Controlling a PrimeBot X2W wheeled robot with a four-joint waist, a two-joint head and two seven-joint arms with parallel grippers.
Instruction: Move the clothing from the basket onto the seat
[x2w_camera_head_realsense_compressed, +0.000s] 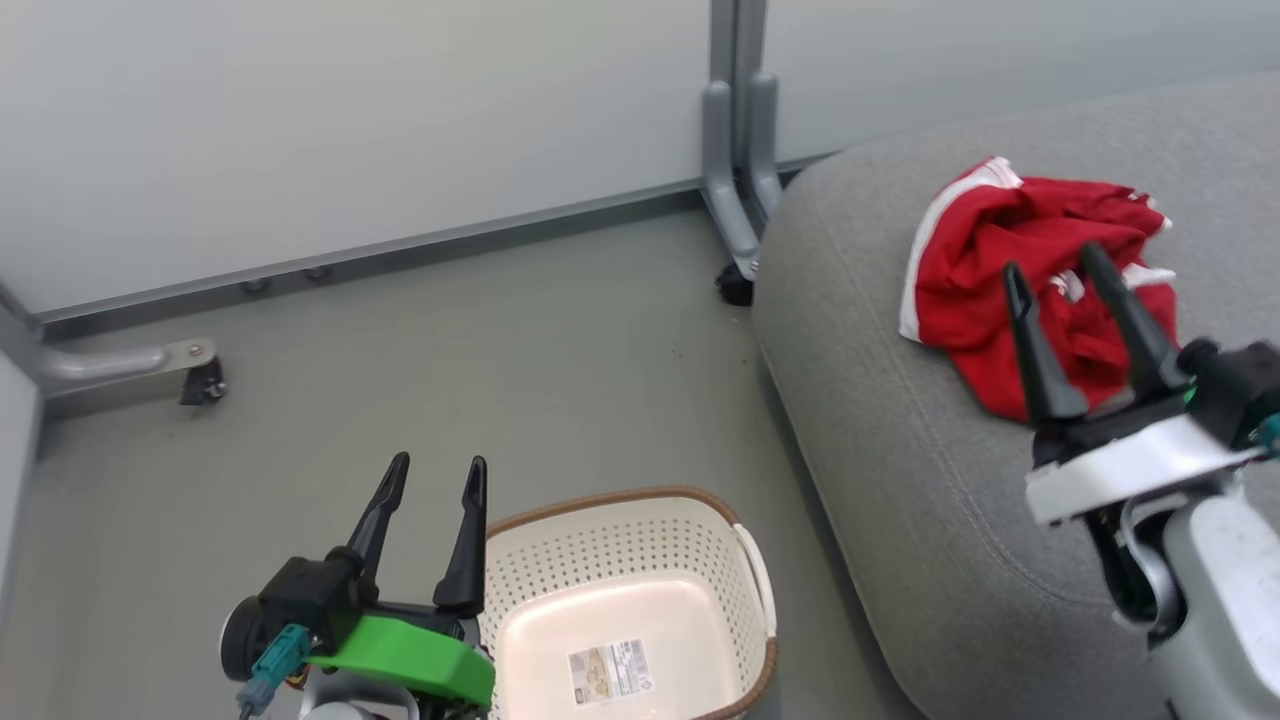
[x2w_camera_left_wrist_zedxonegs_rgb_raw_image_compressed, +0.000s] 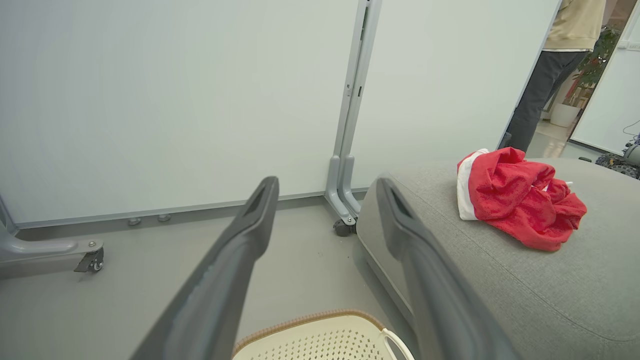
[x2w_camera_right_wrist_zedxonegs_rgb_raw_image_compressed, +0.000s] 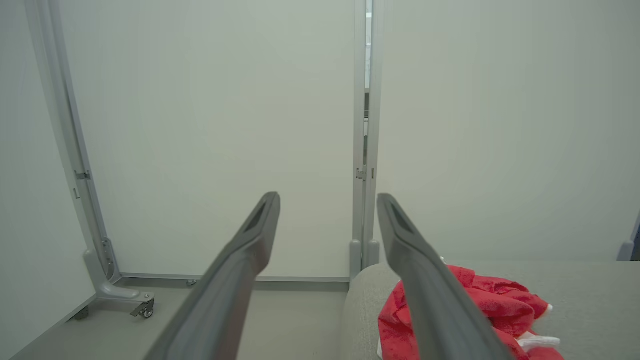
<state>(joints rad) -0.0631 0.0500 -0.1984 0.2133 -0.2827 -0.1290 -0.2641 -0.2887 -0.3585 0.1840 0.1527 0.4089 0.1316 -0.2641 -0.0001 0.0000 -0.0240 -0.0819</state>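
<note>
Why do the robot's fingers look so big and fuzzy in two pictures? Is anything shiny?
Left wrist view: the left gripper sits close to the wide lens, so it looks huge and soft; right wrist view: same for the right gripper; head view: even light, a pale sheen inside the basket.
</note>
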